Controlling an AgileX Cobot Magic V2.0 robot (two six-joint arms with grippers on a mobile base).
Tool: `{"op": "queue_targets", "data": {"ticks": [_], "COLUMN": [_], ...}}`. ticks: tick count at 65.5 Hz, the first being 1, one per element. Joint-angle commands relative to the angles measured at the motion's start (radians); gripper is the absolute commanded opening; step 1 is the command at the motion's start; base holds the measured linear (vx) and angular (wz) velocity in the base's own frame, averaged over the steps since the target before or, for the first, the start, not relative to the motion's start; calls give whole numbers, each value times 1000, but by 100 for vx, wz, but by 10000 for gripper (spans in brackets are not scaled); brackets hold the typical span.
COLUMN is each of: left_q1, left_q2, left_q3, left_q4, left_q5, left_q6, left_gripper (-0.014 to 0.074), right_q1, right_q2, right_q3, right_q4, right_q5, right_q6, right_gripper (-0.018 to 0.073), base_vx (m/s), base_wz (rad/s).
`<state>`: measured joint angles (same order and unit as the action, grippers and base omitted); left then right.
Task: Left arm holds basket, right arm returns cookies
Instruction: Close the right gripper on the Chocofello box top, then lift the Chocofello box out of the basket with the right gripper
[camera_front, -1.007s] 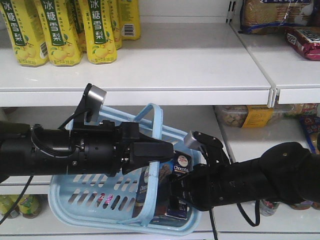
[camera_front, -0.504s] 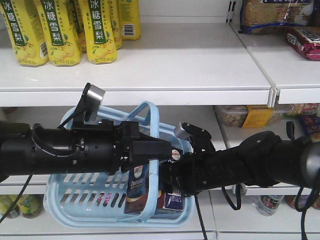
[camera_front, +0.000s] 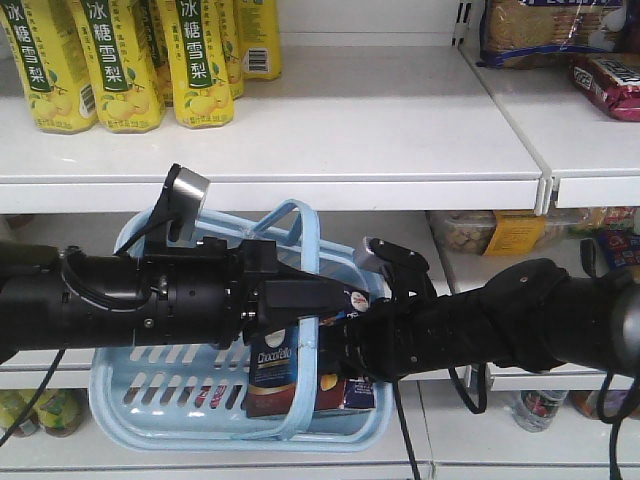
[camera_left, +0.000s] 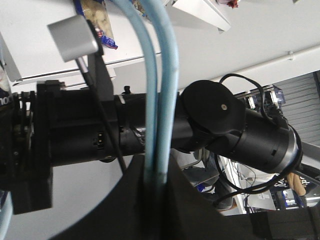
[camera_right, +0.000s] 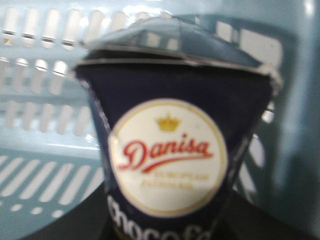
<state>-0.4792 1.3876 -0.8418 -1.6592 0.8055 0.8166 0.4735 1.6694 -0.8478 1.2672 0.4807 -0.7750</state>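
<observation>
Cookies (camera_front: 272, 375) slightly higher (still in basket (camera_front: 118, 420))

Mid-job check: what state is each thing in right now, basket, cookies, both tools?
basket: hanging from its two handles, pressed together
left tool: shut on both handles
cookie box: inside the basket, directly before the right tool
right tool: reaching into the basket; grip hidden
yellow bottles: upright on shelf
</observation>
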Motion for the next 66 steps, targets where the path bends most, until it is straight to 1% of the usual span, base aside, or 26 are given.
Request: {"op": "queue_targets", "data": {"ticks": [1, 8, 11, 27, 36, 43, 59, 66], "left_q1": [-3, -3, -3, -3, -3, -3, -3, -3], "left_q2": [-39, -39, -39, -39, -39, -39, -39, -39], "left_q3": [-39, -39, -39, -39, -39, -39, -39, -39], "left_q4": [-112, -112, -112, -112, -112, -112, -112, -112], "left_q5": [74, 74, 74, 74, 74, 74, 74, 74], "left_q6": [7, 7, 7, 7, 7, 7, 7, 7], "left_gripper": [-6, -6, -6, -6, -6, -6, -6, -6], "right_q1": [-1, -1, -1, -3, -34, -70, -141, -172], "right_q2": [-89, -138, -157, -241, -292, -346, -494, -562], "right_q3": [-27, -27, -27, -27, -27, -27, -27, -27], "right_q4": [25, -17, -50, -296, -412, -465, -532, -577], "right_q5": [13, 16, 16, 50, 74, 113, 214, 273], "right_q6": [-2, 48, 90, 311, 426, 461, 474, 483], "right_gripper": [132, 132, 133, 136, 139, 139, 143, 143], "base_vx": [0, 0, 0, 0, 0, 0, 0, 0], "base_wz": [0, 0, 0, 0, 0, 0, 0, 0]}}
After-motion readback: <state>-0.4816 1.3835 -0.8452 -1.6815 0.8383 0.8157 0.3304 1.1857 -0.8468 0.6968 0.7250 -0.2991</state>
